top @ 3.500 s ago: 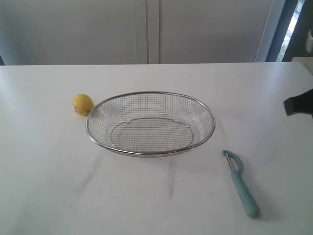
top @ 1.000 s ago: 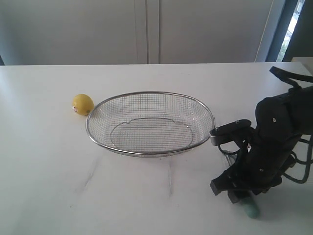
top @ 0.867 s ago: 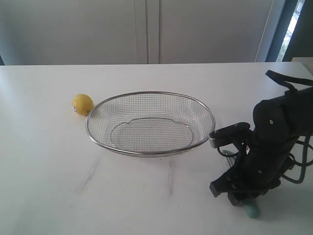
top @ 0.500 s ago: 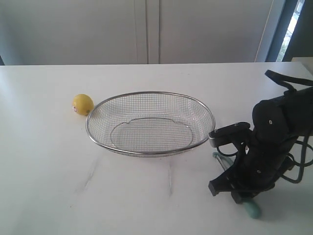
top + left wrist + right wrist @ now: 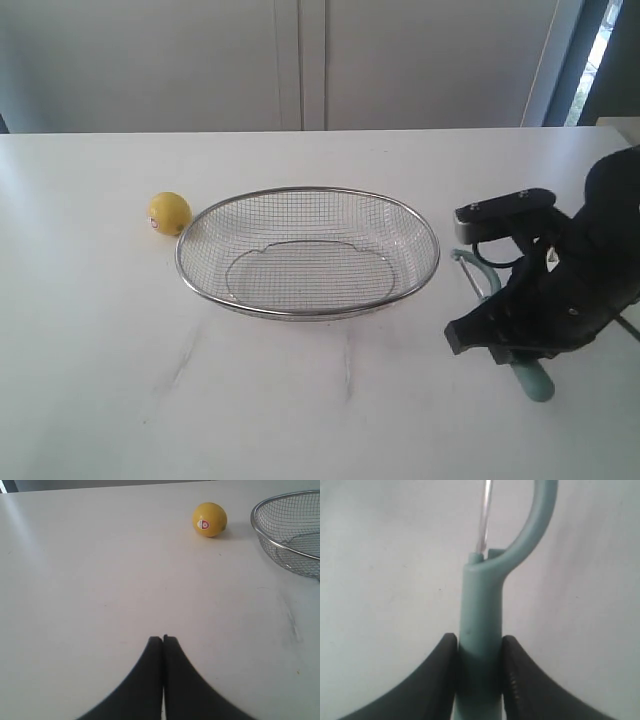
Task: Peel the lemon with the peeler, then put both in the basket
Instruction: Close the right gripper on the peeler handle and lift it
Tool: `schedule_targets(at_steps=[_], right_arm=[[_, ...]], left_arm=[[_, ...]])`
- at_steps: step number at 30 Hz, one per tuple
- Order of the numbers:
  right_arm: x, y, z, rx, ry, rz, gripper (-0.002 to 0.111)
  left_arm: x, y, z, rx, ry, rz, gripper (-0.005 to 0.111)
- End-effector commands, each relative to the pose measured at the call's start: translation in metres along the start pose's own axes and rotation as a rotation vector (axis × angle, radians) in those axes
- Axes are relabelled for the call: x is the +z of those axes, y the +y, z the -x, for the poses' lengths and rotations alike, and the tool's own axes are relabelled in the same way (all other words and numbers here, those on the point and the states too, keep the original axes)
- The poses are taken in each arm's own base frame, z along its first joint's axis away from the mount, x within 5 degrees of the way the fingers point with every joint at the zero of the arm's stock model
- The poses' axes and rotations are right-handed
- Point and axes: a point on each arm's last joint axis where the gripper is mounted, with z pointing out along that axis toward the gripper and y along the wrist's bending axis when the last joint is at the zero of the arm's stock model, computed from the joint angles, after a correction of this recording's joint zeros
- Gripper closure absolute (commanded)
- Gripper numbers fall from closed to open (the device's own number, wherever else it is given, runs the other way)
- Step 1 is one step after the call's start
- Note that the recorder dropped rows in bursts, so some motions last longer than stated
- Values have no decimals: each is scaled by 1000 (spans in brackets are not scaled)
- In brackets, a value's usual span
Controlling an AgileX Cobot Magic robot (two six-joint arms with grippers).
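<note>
The yellow lemon (image 5: 169, 212) with its red-and-white sticker rests on the table just left of the wire basket (image 5: 307, 252); the left wrist view shows the lemon (image 5: 209, 519) and the basket's rim (image 5: 260, 529) too. My right gripper (image 5: 479, 652) is shut on the teal handle of the peeler (image 5: 482, 610), lifted above the table right of the basket. In the exterior view the peeler's head (image 5: 468, 268) and handle end (image 5: 537, 382) stick out from under the right arm (image 5: 560, 290). My left gripper (image 5: 163, 640) is shut and empty, well short of the lemon.
A white table (image 5: 100, 380) carries everything. Grey cabinet doors (image 5: 300, 60) stand behind it. Faint dark scuffs (image 5: 185, 355) mark the tabletop in front of the basket.
The right arm came in, closed on the peeler's handle and has raised it off the table, moving up and slightly right. Lemon and basket have not moved.
</note>
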Motion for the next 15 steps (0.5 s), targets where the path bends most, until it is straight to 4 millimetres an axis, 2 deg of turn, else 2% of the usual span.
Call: schedule_targets(at_steps=[1, 7, 15], right_arm=[[-31, -2, -8, 1, -73, -5, 108], [-53, -3, -12, 3, -163, 1, 108], [-59, 3, -10, 61, -219, 72, 108]], left_arm=[[0, 0, 0, -7, -6, -1, 107], [0, 0, 0, -7, -6, -1, 107], [0, 0, 0, -7, -6, -1, 107]])
